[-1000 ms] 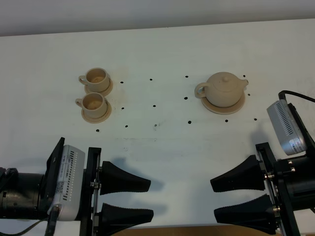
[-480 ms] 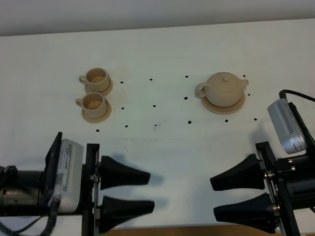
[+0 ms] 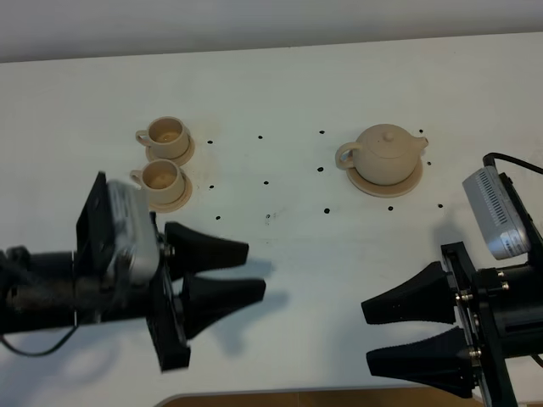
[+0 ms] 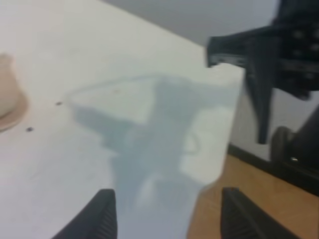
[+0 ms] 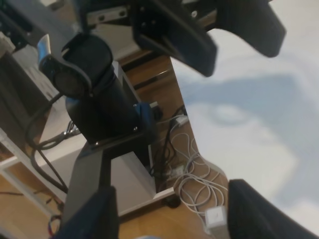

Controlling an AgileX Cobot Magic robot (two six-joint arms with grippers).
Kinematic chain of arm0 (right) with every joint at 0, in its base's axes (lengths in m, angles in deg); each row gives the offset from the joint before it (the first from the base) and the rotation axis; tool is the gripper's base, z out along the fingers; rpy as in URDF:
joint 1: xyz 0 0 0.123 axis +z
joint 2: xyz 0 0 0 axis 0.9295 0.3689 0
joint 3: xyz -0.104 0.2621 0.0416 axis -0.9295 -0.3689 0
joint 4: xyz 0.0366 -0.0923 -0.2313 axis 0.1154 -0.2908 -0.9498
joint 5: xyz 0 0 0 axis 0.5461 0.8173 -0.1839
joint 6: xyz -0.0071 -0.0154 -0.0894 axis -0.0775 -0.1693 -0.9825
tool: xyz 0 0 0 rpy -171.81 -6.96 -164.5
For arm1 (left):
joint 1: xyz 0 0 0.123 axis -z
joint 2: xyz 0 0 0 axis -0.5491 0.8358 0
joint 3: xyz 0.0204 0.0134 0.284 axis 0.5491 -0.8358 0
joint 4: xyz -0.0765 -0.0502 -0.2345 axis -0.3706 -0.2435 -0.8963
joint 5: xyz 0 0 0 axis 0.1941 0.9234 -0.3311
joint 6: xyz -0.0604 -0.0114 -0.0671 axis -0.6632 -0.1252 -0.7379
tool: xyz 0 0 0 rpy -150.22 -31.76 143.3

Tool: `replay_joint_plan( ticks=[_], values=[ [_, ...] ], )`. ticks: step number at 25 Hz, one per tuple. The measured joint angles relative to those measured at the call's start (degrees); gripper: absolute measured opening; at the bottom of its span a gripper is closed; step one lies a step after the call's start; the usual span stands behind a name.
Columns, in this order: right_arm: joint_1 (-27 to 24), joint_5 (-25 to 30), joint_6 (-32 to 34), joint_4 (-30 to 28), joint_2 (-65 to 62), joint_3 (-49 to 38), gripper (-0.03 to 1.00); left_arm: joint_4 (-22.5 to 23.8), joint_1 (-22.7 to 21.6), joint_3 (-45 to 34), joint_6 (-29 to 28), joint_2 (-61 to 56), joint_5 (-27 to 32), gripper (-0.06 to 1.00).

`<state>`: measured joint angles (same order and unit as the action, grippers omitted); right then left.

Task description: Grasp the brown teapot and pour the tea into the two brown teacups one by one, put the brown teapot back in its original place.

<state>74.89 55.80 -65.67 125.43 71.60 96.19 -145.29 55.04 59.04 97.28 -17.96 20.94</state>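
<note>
The brown teapot (image 3: 386,153) sits upright on its round saucer, the original place (image 3: 410,183), at the far right of the table. The two brown teacups (image 3: 165,135) (image 3: 161,176) stand on small saucers at the far left, one behind the other. My left gripper (image 3: 254,271) is open and empty, pointing right, just in front of the nearer cup. Near the front right, well short of the teapot, my right gripper (image 3: 367,337) is open and empty too. The left wrist view shows open fingers (image 4: 102,214) over bare table and a blurred tan edge (image 4: 6,99), which looks like the teapot's saucer.
Small black dots (image 3: 265,182) mark the white table (image 3: 288,93) between cups and teapot. In the right wrist view, my left arm (image 5: 99,94) fills the frame, with cables (image 5: 189,164) and floor beyond the table's front edge.
My left arm has moved away from the front edge toward the cups and twisted, its gripper still open. The right arm, teapot and cups have not moved.
</note>
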Motion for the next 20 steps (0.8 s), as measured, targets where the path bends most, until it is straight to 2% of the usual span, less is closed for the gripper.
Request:
replay_joint_plan(
  ticks=[3,6,9,11,13,16,19,20],
  values=[
    [0.00,-0.14,1.22,1.18,0.00,0.00,0.50,5.29,0.00,3.27,-8.53,0.05,-2.80,0.50],
    [0.00,-3.49,3.41,4.33,0.00,0.00,0.50,15.05,0.00,8.49,-22.28,0.10,-3.73,0.50],
    [0.00,-8.71,5.50,7.28,0.00,0.07,0.50,30.33,0.00,14.95,-39.86,0.15,-3.72,0.50],
    [0.00,-12.14,7.85,7.42,0.00,0.93,0.50,42.51,0.00,19.05,-52.53,0.15,-2.01,0.50],
    [0.00,-15.73,11.45,6.95,0.05,2.79,0.50,53.69,0.00,22.90,-66.08,0.15,1.42,0.50],
    [0.00,-19.70,16.86,4.37,0.11,6.27,0.50,69.38,0.00,25.84,-82.73,0.01,8.22,0.50],
    [0.00,-22.99,24.71,-0.28,0.35,10.62,0.50,83.23,0.00,25.91,-95.34,-0.82,14.86,0.48],
    [0.00,-23.99,27.57,-1.85,0.55,12.24,0.50,86.30,0.00,25.85,-98.72,-1.39,16.75,0.48]
  ],
)
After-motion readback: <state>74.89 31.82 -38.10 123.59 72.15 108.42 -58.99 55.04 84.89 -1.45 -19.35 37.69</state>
